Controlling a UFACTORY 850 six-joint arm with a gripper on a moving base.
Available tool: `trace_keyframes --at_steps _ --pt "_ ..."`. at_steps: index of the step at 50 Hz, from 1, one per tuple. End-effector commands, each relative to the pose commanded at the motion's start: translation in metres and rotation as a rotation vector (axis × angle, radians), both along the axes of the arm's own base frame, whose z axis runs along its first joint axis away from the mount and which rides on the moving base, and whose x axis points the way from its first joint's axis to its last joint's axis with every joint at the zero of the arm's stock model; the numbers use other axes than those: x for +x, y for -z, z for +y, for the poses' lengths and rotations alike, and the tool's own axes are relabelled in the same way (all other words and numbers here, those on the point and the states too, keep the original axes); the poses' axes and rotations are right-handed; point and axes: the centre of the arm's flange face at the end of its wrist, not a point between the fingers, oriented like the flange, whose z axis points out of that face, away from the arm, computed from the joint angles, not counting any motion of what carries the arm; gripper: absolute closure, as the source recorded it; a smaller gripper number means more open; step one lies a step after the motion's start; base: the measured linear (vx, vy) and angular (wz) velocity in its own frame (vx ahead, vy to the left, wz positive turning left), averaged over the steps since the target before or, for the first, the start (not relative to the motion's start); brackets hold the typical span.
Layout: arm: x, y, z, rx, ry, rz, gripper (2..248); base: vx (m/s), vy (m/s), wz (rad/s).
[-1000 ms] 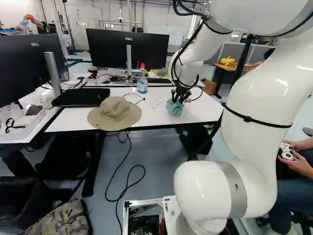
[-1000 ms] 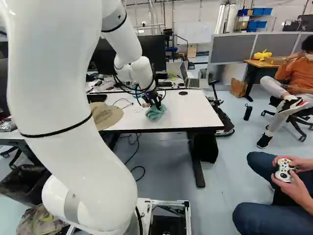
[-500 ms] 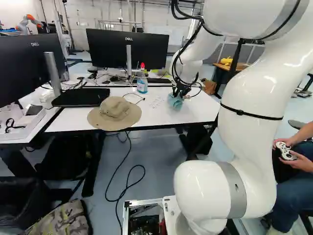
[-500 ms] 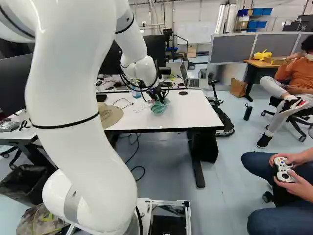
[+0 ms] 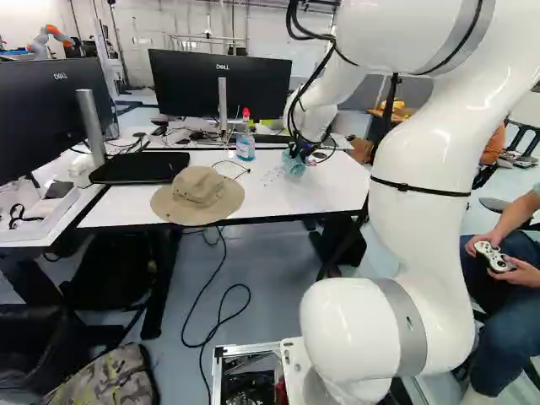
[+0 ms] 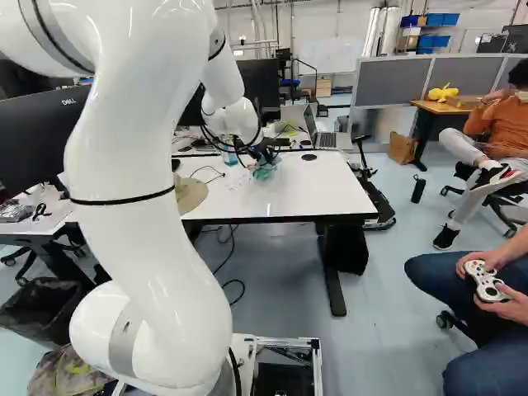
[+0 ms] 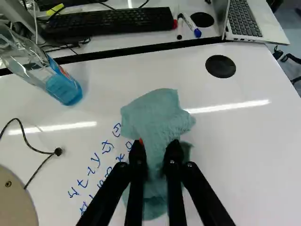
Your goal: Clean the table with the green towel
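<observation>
Currently you've got the pincer (image 7: 156,147) partly closed, its two fingers a little apart and pinching the green towel (image 7: 157,115), which bunches ahead of and under it on the table (image 7: 240,150). Blue writing (image 7: 92,165) shows beside the pincer, toward the hat (image 5: 197,196), so you likely have that patch left; how much is already wiped, you can't tell.

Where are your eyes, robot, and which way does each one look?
Left base view: behind my arm, on its left, looking ahead and slightly down at the table.
Right base view: behind my arm, on its right, looking the same way.
Wrist view: on my wrist, looking along my gripper at the green towel; only my gripper shows.
Both base views share my arm, the towel and the hat.
</observation>
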Motion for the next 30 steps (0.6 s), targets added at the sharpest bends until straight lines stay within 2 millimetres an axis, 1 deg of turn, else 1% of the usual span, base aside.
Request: trace_keyframes --at_steps 16,30 --pt "0.012 0.014 0.025 -0.004 -0.04 -0.063 200 0.0 0.0 0.0" --pt "0.015 0.027 0.032 -0.003 -0.051 -0.086 200 0.0 0.0 0.0"
